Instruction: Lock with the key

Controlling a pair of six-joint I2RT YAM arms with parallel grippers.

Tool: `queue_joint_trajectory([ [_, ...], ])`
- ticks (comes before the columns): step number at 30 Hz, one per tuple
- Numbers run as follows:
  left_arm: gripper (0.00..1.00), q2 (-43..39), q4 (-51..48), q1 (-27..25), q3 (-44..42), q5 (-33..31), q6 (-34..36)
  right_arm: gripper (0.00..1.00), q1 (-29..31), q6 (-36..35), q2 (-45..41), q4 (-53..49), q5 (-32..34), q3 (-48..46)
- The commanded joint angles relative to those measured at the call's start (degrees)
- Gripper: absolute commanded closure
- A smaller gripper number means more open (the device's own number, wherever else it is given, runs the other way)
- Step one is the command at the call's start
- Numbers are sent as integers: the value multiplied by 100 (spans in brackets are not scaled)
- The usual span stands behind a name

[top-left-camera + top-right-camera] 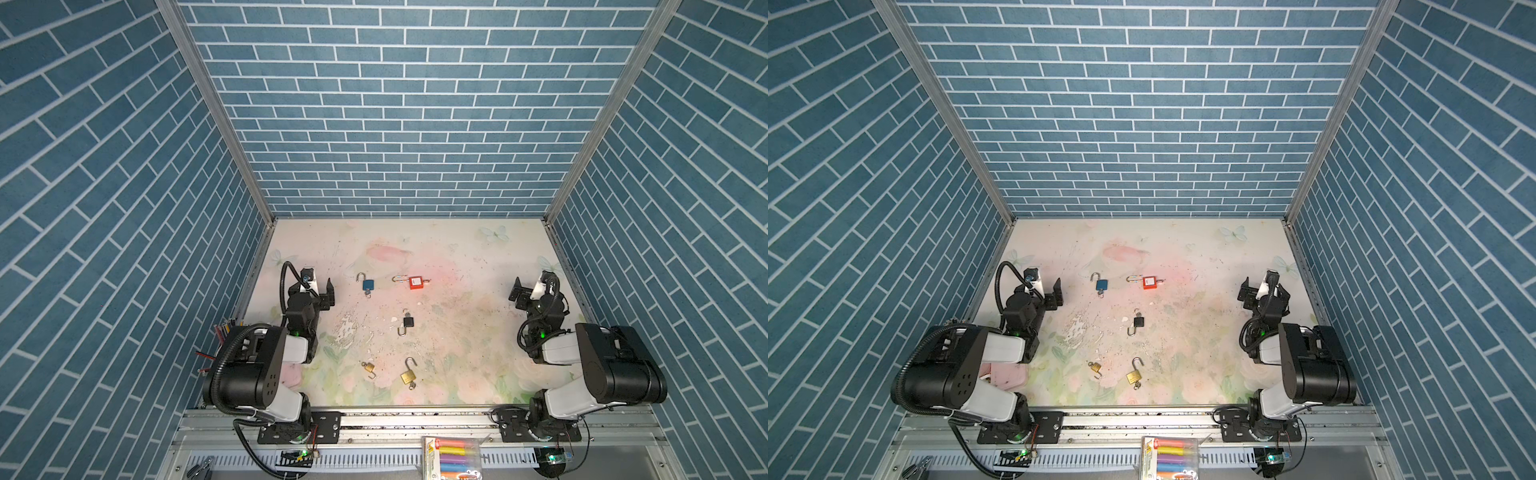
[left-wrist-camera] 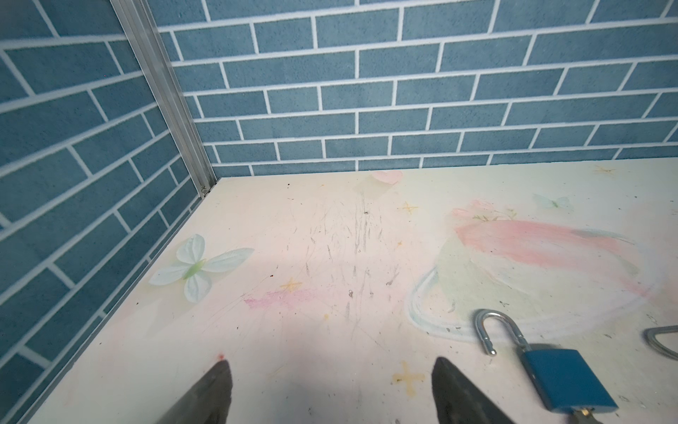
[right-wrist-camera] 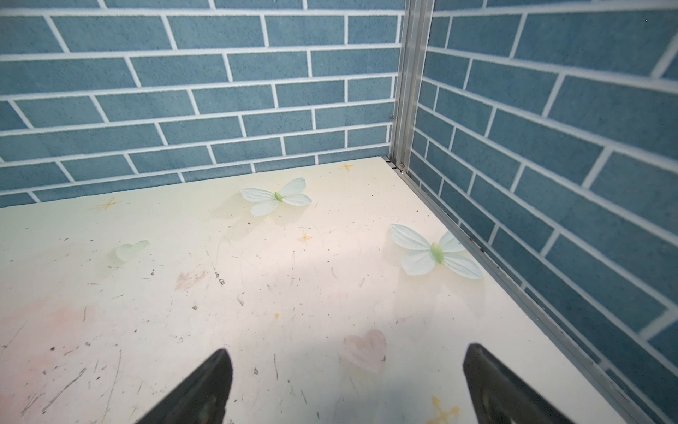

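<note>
Left hand [image 1: 330, 294] and right hand [image 1: 515, 291] spread, empty; blue padlock [image 1: 368, 285] near left

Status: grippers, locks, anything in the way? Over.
Left gripper open, empty; right gripper open, empty. On table: blue padlock, black, small brass, large brass, shackles open; red, shackle unclear. None gripped, nothing in the way.
</note>
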Motion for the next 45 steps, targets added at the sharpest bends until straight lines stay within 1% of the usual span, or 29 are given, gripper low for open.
queue_joint_trajectory([
  [1,14,27,108,22,78,50,-5,2,-17,-63,-12,19,-29,-11],
  [21,14,27,104,33,79,66,-11,2,-13,-66,-37,58,-24,-35],
  [24,14,11,133,10,62,63,-4,1,-11,8,-99,131,119,-113],
  [29,14,13,127,-23,69,-2,13,2,-15,-24,-185,316,56,-256],
  [31,14,-5,140,-53,66,-119,7,2,-16,-142,-268,510,-117,-369],
  [32,14,-73,-76,-73,163,-223,2,2,-14,-224,-327,569,-238,-402],
  [33,14,-158,-287,-89,259,-252,2,1,-1,-262,-436,531,-215,-394],
  [35,14,-449,-993,-100,546,-215,58,2,16,-211,-959,-273,-103,-232],
  [38,14,-952,-1579,-156,751,-293,91,2,11,-100,-1582,-1465,-119,149],
  [39,14,-1125,-1617,-174,760,-360,85,2,9,25,-1716,-1653,-108,227],
  [42,14,-1780,-1938,-167,977,-580,44,1,9,230,-2134,-1888,-386,400],
  [43,14,-1949,-2174,-168,1133,-628,48,1,7,385,-2286,-1987,-431,493],
  [45,14,-2270,-2842,-154,1581,-783,-110,1,1,806,-2600,-2543,-434,798],
])
